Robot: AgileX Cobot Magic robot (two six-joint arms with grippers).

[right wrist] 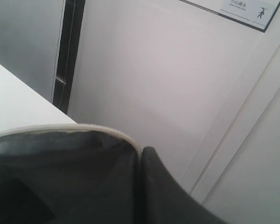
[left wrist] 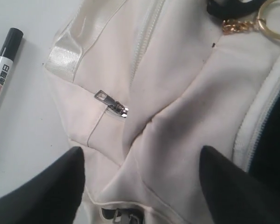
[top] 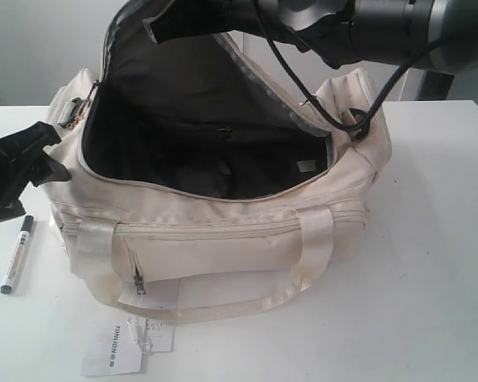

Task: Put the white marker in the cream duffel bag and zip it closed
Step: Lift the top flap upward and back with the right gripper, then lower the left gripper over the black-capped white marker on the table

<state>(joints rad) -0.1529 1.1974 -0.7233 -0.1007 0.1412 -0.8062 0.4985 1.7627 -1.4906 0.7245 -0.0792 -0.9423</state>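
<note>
White table (top: 430,239), cream duffel bag (top: 223,247) unzipped, white marker (top: 16,255) beside it

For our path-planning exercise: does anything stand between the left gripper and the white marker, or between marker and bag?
Nothing visible separates the left gripper from the white marker. The cream duffel bag gapes open; only its side wall intervenes.

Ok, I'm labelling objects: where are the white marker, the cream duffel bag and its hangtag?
white marker (top: 16,256): exterior view, mid barrel.
cream duffel bag (top: 223,256): exterior view, front panel.
hangtag (top: 111,354): exterior view, printed face.
</note>
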